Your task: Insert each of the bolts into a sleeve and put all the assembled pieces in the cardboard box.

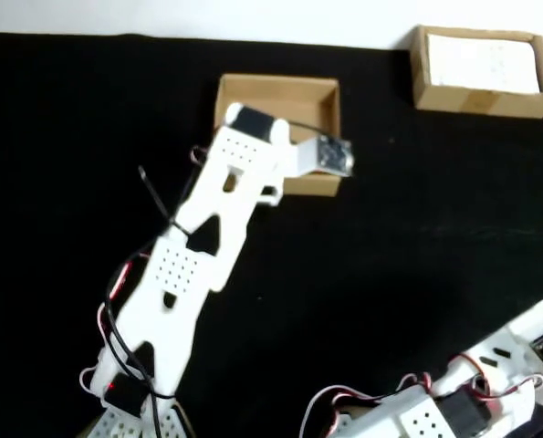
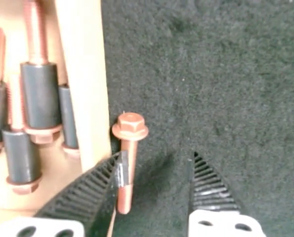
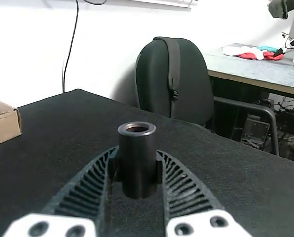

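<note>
A bare copper bolt [image 2: 128, 148] lies on the black mat, right against the outer wall of the cardboard box [image 2: 82, 74]. My left gripper [image 2: 156, 163] is open above it, and one finger [image 2: 100, 185] touches the bolt's shank. Inside the box lie several bolts fitted in black sleeves [image 2: 38, 96]. From above, the left arm [image 1: 225, 182] stretches to the near left corner of this box [image 1: 280, 87]. My right gripper [image 3: 137, 163] is shut on an upright black sleeve [image 3: 136, 153] with its bore facing up. The right arm [image 1: 454, 411] sits at the table's near right.
A second cardboard box [image 1: 481, 96] with a white insert stands at the far right. The corner of a cardboard box [image 3: 3, 126] appears in the right wrist view. Behind the table are a black chair [image 3: 171, 79] and a desk. Black mat [image 1: 417, 237] lies open between the arms.
</note>
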Controlling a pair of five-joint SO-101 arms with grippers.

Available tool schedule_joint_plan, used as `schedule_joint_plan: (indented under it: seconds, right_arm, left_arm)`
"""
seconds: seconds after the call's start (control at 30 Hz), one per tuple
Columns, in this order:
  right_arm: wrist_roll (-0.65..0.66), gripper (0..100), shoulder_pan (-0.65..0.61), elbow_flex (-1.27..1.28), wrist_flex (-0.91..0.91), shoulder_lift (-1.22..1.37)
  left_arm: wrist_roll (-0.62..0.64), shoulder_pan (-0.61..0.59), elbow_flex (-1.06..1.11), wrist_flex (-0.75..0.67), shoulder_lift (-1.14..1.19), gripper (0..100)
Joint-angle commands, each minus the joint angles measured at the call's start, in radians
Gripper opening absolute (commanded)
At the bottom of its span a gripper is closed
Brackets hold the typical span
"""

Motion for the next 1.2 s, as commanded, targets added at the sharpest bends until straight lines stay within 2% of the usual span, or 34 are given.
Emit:
schedule_joint_plan:
  seconds: [0.0,0.23,0.43,0.53,0.6,0.63,0.83,0.93,1.03,1.1,1.17]
  right_arm:
    - [0.008,0.8,-0.013,0.022,-0.024,-0.008]
    - [0.072,0.8,-0.013,0.022,-0.024,-0.008]
    - [0.077,0.8,-0.013,0.016,-0.024,-0.008]
    - [0.075,0.8,-0.024,0.015,-0.025,-0.008]
    - [0.075,0.8,-0.027,0.015,-0.024,-0.008]
    - [0.075,0.8,-0.027,0.015,-0.024,-0.008]
    - [0.071,0.8,-0.033,0.015,-0.024,-0.008]
    - [0.069,0.8,-0.090,0.016,-0.021,-0.008]
    - [0.069,0.8,-0.191,0.008,0.008,-0.010]
    - [0.052,0.8,-0.269,-0.036,0.079,-0.010]
    - [-0.009,0.8,-0.337,-0.102,0.183,-0.010]
  left_arm:
    - [-0.018,-0.039,-0.027,-0.064,0.024,21]
    - [-0.015,-0.059,-0.027,-0.196,0.081,21]
    - [-0.020,-0.074,-0.019,-0.209,0.093,21]
    - [-0.021,-0.079,-0.019,-0.210,0.093,14]
    - [-0.021,-0.079,-0.019,-0.206,0.093,2]
    - [-0.021,-0.076,-0.019,-0.204,0.093,0]
    - [0.008,-0.054,-0.073,-0.038,0.068,1]
    - [0.201,-0.042,-0.185,0.046,0.015,1]
    - [0.506,-0.030,-0.282,0.048,-0.073,1]
    - [0.704,-0.019,-0.326,0.049,-0.142,1]
    - [0.852,-0.018,-0.355,0.049,-0.220,1]
